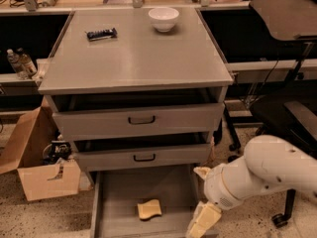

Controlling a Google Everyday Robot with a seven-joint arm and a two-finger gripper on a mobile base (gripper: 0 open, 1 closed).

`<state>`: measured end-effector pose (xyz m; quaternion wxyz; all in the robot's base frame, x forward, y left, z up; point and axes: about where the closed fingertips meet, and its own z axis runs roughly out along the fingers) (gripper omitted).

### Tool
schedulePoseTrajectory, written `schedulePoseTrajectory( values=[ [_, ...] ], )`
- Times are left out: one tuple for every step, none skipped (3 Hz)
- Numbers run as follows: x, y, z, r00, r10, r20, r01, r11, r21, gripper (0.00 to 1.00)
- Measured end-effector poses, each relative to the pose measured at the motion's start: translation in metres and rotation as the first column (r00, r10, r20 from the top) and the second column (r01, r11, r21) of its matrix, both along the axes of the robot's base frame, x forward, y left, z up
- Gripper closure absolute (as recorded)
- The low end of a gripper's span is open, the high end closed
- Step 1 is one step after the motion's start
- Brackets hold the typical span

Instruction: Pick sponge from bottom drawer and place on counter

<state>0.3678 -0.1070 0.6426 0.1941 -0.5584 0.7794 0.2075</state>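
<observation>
The pale yellow sponge point(149, 208) lies flat on the floor of the open bottom drawer point(121, 190), near its front middle. My gripper point(194, 201) hangs at the drawer's right front corner, just right of the sponge and apart from it. Its cream fingers point(204, 220) are spread and hold nothing. My white arm reaches in from the right. The grey counter point(138, 58) tops the cabinet above.
A white bowl point(163, 18) and a small black object point(101, 33) sit at the back of the counter. The two upper drawers stand slightly ajar. A cardboard box point(37, 170) is on the floor at left. A dark chair point(290, 24) stands at right.
</observation>
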Motion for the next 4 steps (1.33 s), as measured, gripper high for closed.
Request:
schedulePoseTrajectory(
  values=[
    [0.006, 0.028, -0.065, 1.0, -0.006, -0.004, 0.006, 0.997, 0.074, 0.0],
    [0.043, 0.052, -0.138, 0.9968, -0.075, 0.025, 0.071, 0.986, 0.149, 0.0],
    [0.043, 0.052, -0.138, 0.9968, -0.075, 0.025, 0.071, 0.986, 0.149, 0.0],
    [0.055, 0.051, -0.169, 0.9962, -0.085, 0.019, 0.081, 0.982, 0.171, 0.0]
  ],
)
